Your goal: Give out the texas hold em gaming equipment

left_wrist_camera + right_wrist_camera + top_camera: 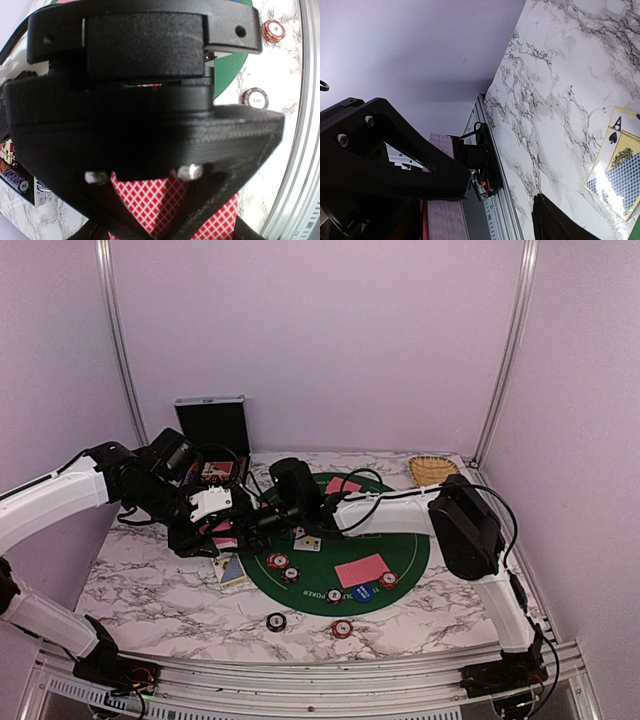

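Top external view: left gripper (222, 530) clamps the cards (165, 205) just left of the mat (400, 552), right gripper (252, 526) jaws apart beside them; a skewed pinch may drag out several cards.

- White marble with grey-black veins: the counter (150, 590).
- Green: the round mat (410, 550).
- Pink-red backs: the cards (360, 570) on it.
- Red-and-white checks: the card (155, 200) between my left jaws.
- Red with white marks: the chips (342, 628).
- Blue: the disc (363, 592).
- Tan: the basket (432, 470).
- Black: the case (211, 423) and my jaws.
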You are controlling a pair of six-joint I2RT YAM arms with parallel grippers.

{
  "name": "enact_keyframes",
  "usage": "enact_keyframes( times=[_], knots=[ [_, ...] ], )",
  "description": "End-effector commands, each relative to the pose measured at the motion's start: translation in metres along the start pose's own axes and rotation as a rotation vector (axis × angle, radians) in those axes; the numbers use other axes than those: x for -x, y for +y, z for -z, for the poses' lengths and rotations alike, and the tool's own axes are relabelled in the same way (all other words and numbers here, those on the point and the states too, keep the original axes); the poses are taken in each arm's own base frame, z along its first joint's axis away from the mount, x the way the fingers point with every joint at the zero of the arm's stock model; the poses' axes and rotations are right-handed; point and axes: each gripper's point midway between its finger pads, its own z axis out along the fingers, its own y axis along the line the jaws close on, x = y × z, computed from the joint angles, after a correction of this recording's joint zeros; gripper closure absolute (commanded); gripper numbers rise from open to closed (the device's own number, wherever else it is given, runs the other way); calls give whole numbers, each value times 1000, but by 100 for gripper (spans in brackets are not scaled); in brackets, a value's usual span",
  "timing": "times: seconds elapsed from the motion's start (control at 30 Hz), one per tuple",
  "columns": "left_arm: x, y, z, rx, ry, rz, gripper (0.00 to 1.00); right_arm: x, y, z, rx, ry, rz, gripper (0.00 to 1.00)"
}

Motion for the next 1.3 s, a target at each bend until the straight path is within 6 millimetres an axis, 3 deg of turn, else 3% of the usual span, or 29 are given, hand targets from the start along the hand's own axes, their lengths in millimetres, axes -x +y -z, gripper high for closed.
enact_keyframes(
  times=[0.0,0.53,0.83,1.27],
  knots=[
    [7,3,9,15,-32,-12,100,4,-19,14,-65,-16,-29,27],
    [7,3,10,19,-31,-11,100,4,-8,40,-95,-40,4,52],
    [6,3,10,21,-30,-11,100,8,11,54,-79,-76,22,70],
    [5,3,10,24,-29,-9,100,8,36,71,-8,-101,17,88]
  ],
)
